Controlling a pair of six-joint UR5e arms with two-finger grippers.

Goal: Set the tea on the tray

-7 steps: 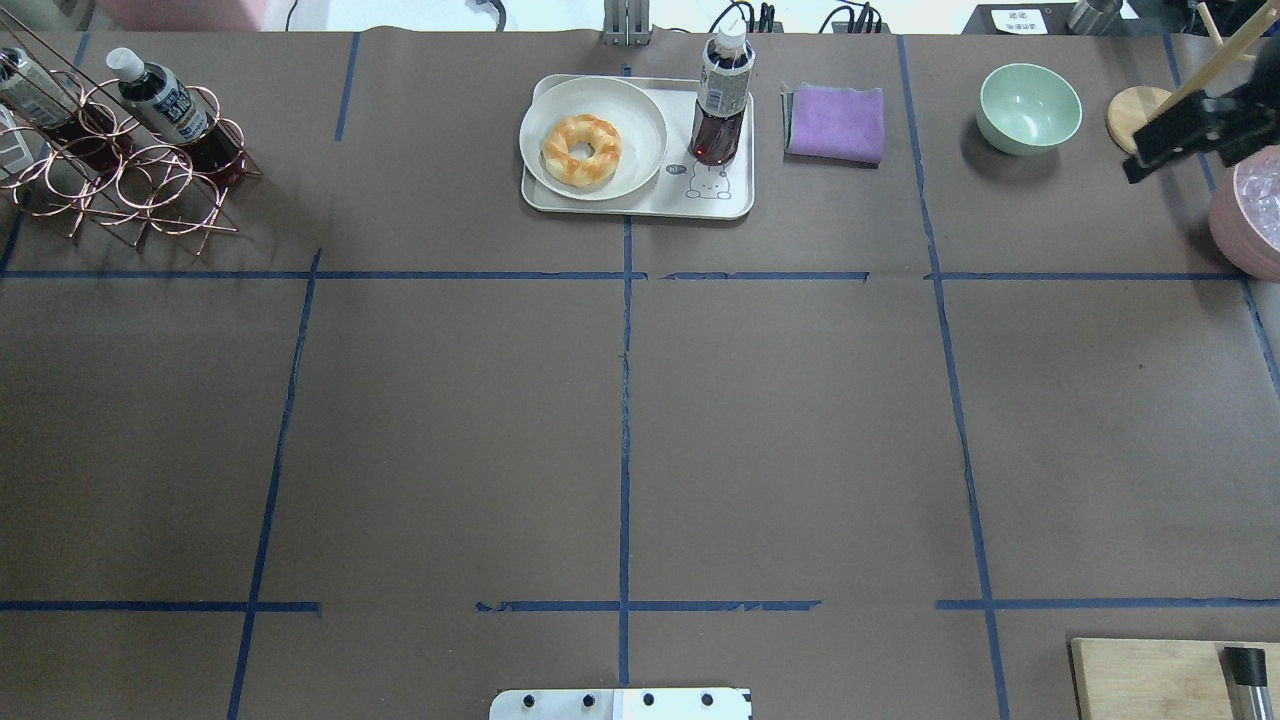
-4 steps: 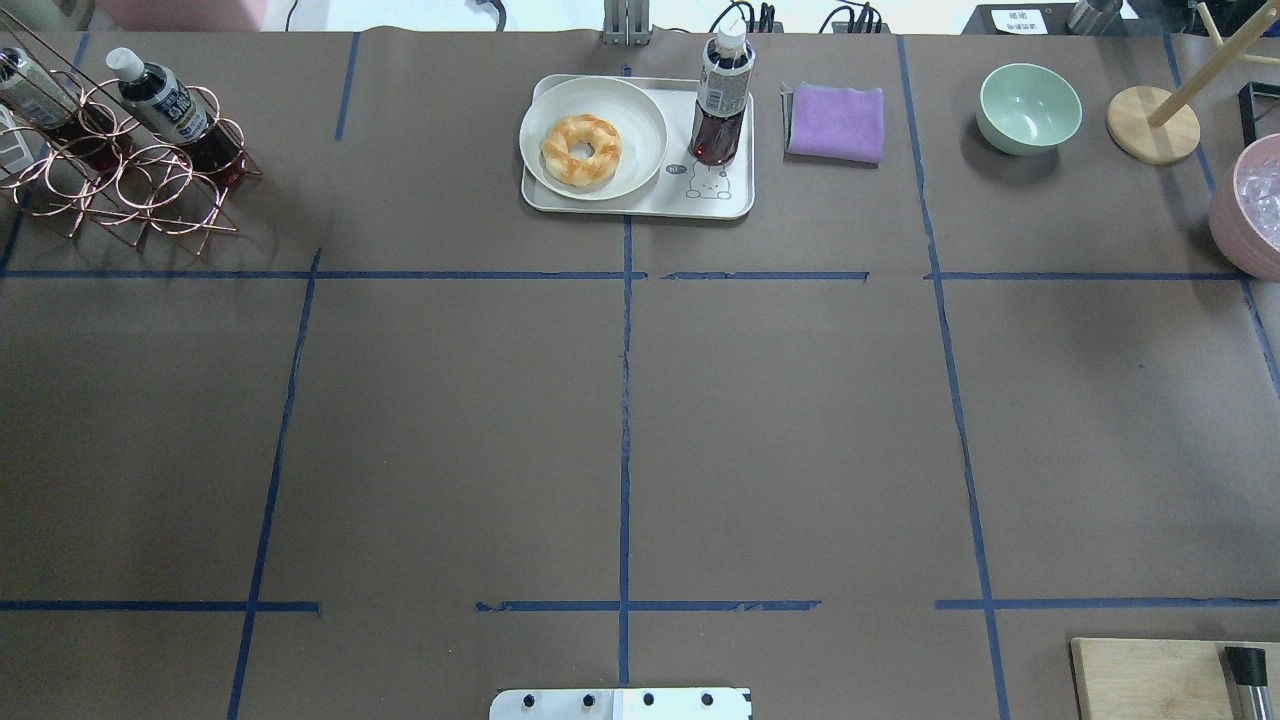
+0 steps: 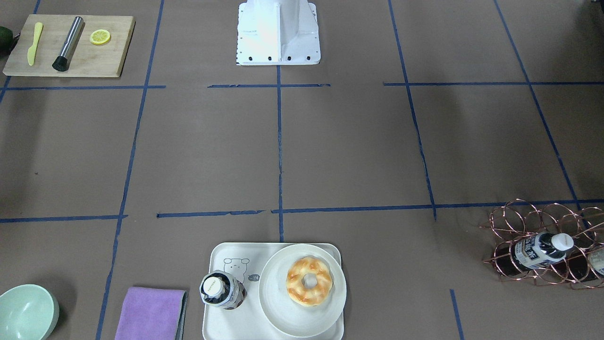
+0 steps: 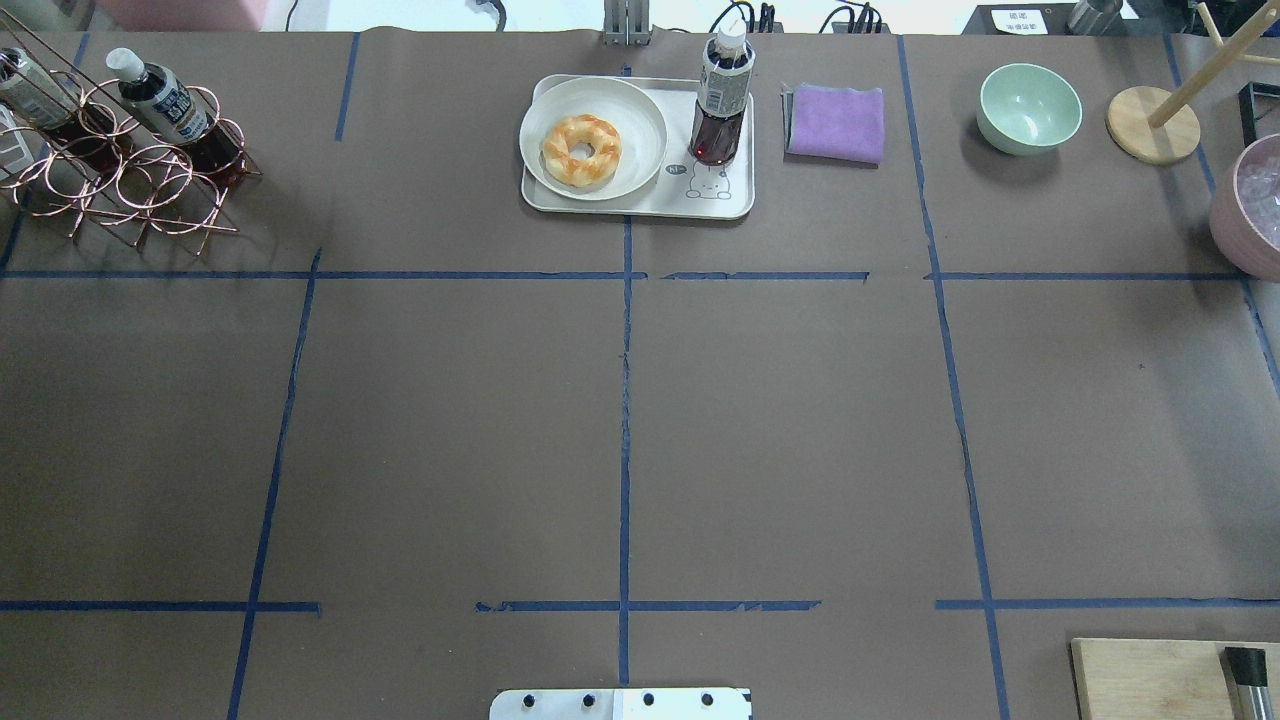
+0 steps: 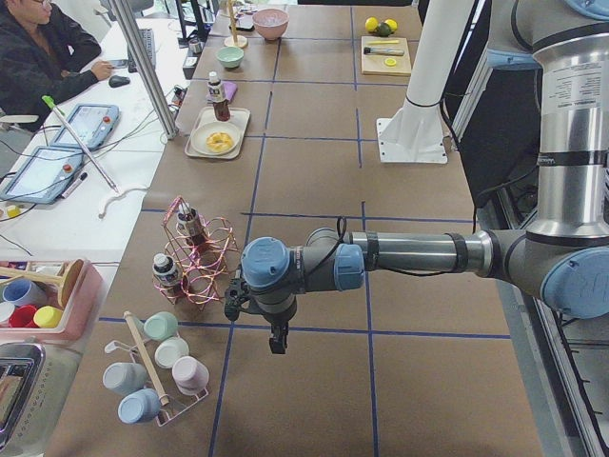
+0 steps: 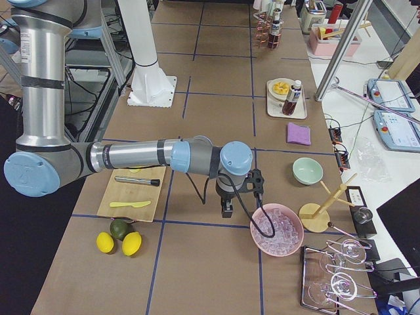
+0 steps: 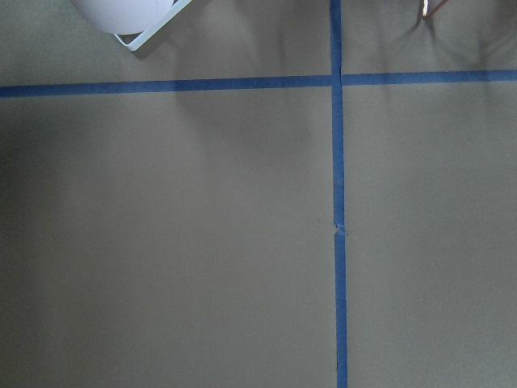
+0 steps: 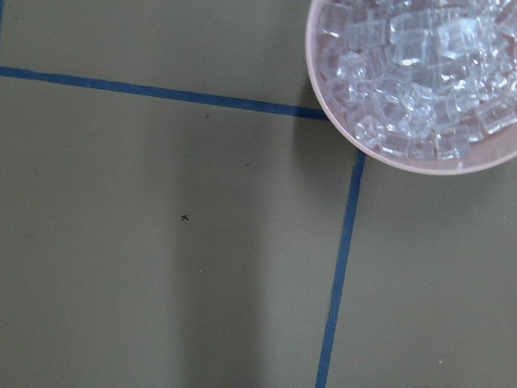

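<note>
A tea bottle (image 4: 722, 100) with a white cap stands upright on the right part of the cream tray (image 4: 735, 200), behind the cartoon animal. It also shows in the front view (image 3: 221, 292) on the tray (image 3: 217, 326). No gripper touches it. My left gripper (image 5: 278, 345) shows only in the exterior left view, over the table near the copper rack; I cannot tell if it is open. My right gripper (image 6: 226, 212) shows only in the exterior right view, beside the pink ice bowl; I cannot tell its state.
A round plate (image 4: 640, 110) with a doughnut (image 4: 581, 150) fills the tray's left. A copper rack (image 4: 130, 180) at far left holds more tea bottles (image 4: 165, 105). A purple cloth (image 4: 836, 122), green bowl (image 4: 1029, 107), pink ice bowl (image 4: 1250, 210) and wooden board (image 4: 1150, 680) lie to the right.
My right gripper, seen at the overhead view's right edge one second ago, has moved out of that view. The tea bottle and tray have not moved.
</note>
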